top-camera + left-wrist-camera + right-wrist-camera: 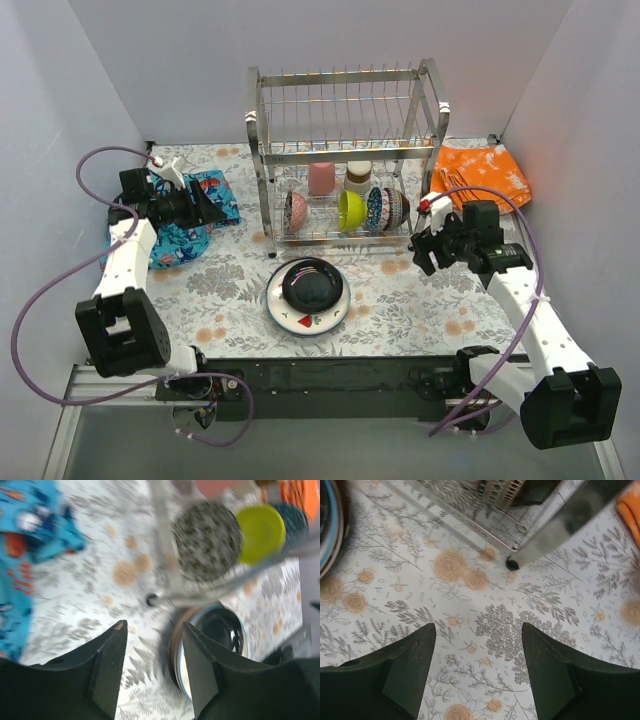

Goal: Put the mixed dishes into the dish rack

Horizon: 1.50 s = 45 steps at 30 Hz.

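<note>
The chrome dish rack (345,150) stands at the back centre. Its lower tier holds a pink bowl (296,211), a pink cup (321,178), a lime bowl (350,209), a patterned bowl (375,209) and a cup (358,176). A black plate (311,284) lies on a white blue-rimmed plate (300,317) in front of the rack. My left gripper (210,208) is open and empty over the blue cloth, left of the rack. My right gripper (423,252) is open and empty, right of the plates. The left wrist view shows the black plate (220,630) and lime bowl (260,532).
A blue patterned cloth (195,215) lies at the left under my left arm. An orange cloth (480,172) lies at the back right. White walls close in the table on three sides. The rack's foot (512,563) shows in the right wrist view.
</note>
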Available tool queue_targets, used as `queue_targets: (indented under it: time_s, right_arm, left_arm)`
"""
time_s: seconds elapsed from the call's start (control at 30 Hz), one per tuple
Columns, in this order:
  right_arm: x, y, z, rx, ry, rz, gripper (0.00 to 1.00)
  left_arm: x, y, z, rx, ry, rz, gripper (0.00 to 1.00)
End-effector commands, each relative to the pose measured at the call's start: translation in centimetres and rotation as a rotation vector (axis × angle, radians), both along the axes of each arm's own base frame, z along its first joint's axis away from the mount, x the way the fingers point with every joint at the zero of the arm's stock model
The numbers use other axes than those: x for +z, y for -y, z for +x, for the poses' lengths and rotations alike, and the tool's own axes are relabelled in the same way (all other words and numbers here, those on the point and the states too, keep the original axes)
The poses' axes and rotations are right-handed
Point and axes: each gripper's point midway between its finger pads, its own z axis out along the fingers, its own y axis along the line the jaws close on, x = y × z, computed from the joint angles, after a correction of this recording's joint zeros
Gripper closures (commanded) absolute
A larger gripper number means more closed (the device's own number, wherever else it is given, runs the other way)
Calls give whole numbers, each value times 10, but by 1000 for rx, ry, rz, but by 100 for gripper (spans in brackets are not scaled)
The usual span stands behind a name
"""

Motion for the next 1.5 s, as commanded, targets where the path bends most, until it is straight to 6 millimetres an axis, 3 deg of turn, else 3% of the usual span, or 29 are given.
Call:
queue_targets:
  time_s: [0.0,0.17,0.37,0.5,0.77,0.97,1.23,1.47]
  right_arm:
    - [3,-46,-24,203,17,28,24]
    - [1,-80,-31,318,37,36,24]
    - [5,-103,-28,321,27,119,23]
    - [8,-109,-32,333,31,136,23]
    - [2,-103,-38,314,32,129,23]
    - [2,-103,-34,308,27,114,23]
    - [-1,-104,-28,304,12,95,23]
    - [-6,-103,-26,301,3,82,22]
  left_arm:
    - [1,57,-76,-361,52,-62,56]
    - [-26,123,-139,-583,-108,-110,72]
    - [-39,156,-147,-613,-78,-13,67]
    - [-57,150,-134,-531,-132,52,60]
    - [-89,154,-131,-440,-200,110,48]
    - [-107,150,-128,-311,-301,96,52]
    - [-114,161,-135,-328,-338,18,58]
    - [-120,165,-139,-348,-357,-4,69]
